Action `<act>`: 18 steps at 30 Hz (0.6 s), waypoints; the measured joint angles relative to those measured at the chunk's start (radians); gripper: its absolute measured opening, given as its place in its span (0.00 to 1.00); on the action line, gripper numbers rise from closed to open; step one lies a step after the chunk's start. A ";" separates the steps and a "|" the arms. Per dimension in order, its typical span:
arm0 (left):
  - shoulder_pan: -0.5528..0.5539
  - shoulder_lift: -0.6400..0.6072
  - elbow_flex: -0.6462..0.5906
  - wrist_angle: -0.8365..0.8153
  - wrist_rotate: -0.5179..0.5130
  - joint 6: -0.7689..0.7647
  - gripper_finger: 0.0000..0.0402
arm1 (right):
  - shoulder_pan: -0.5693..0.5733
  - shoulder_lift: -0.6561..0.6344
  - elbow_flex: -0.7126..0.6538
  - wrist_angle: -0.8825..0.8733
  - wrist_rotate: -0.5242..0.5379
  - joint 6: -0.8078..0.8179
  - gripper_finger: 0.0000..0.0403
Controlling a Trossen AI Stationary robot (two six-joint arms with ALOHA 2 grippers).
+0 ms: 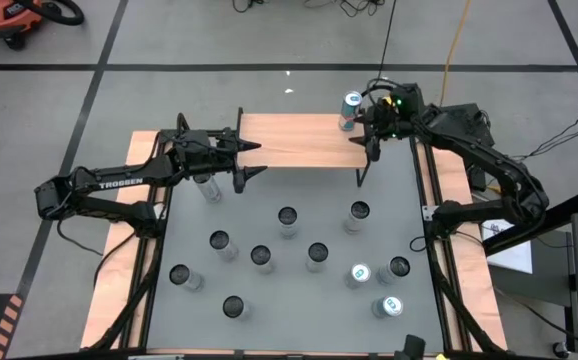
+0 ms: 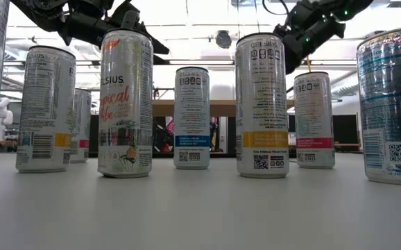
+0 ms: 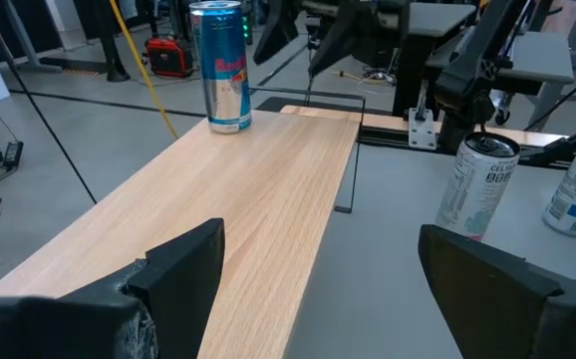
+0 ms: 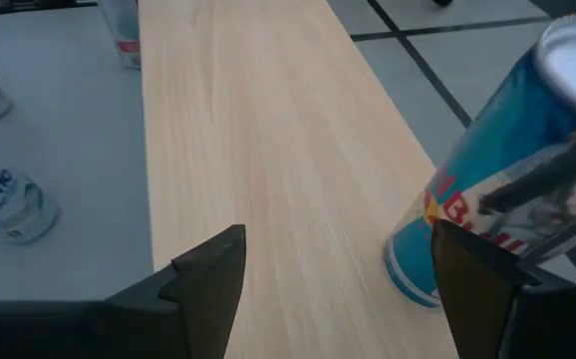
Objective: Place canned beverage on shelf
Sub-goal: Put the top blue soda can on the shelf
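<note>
The shelf [image 1: 299, 140], a light wood plank on thin black legs, stands at the table's far edge. A blue and silver can [image 1: 350, 110] stands upright on its base at the plank's far right corner; it also shows in the left wrist view [image 3: 218, 65] and the right wrist view [image 4: 477, 199]. My right gripper [image 4: 338, 289] is open and empty over the plank's right end [image 1: 367, 138], with the can just beside one finger and apart from it. My left gripper [image 1: 252, 162] is open and empty over the plank's left end, also in its wrist view [image 3: 318, 289].
Several tall slim cans stand upright on the grey table top [image 1: 389, 200] in front of the shelf, such as one [image 1: 288, 217] near the middle and one [image 3: 477, 189] close to the shelf's near edge. The plank's middle [image 3: 268, 199] is bare.
</note>
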 joint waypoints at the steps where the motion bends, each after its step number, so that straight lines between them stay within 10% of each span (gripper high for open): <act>1: 0.000 0.000 0.000 0.000 0.000 0.000 0.82 | 0.000 0.000 -0.016 0.024 0.001 0.003 0.63; 18: 0.000 0.000 0.000 0.000 0.000 0.000 0.82 | -0.006 0.011 -0.088 0.169 0.007 0.010 0.63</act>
